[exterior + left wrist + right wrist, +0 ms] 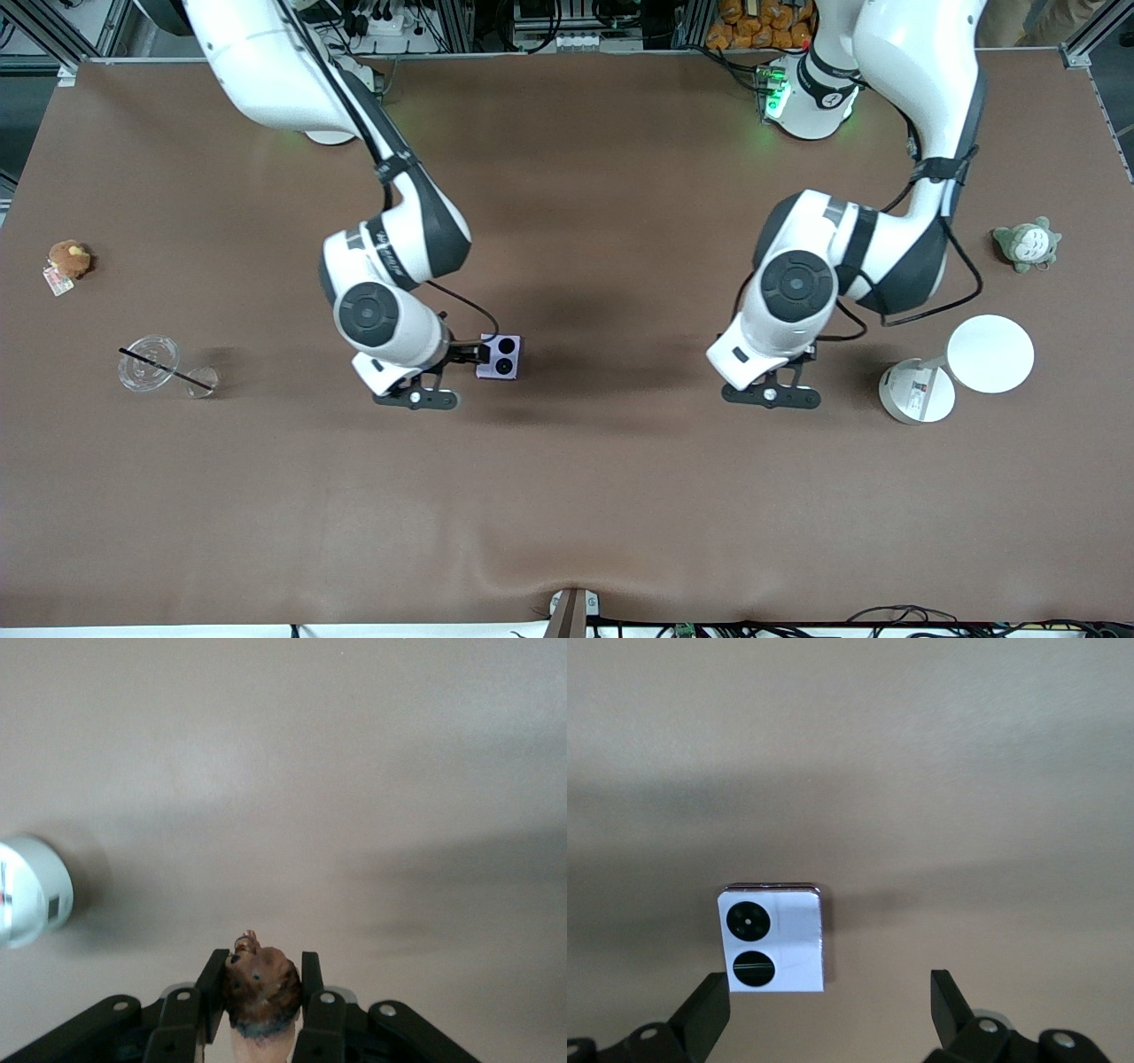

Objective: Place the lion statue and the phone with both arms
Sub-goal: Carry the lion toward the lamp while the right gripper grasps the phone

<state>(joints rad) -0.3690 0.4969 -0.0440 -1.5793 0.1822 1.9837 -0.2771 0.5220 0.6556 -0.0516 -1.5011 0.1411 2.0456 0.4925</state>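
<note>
The lion statue [260, 988], small and reddish-brown, sits clamped between the fingers of my left gripper [261, 979]. In the front view my left gripper [808, 354] is raised over the table beside the white lamp base, and the wrist hides the lion there. The phone [499, 356], pale lavender with two black circles, lies flat on the table near the middle. My right gripper [454, 354] is open and empty right beside it. In the right wrist view the phone [775, 939] lies just ahead of one finger [709, 1005], with my right gripper [828, 992] holding nothing.
A white lamp base [917, 390] with a round white disc [990, 353] stands close to my left gripper; the base also shows in the left wrist view [31, 890]. A grey-green plush [1026, 244] lies farther off. At the right arm's end lie a brown plush [69, 259] and a clear cup with straw [149, 361].
</note>
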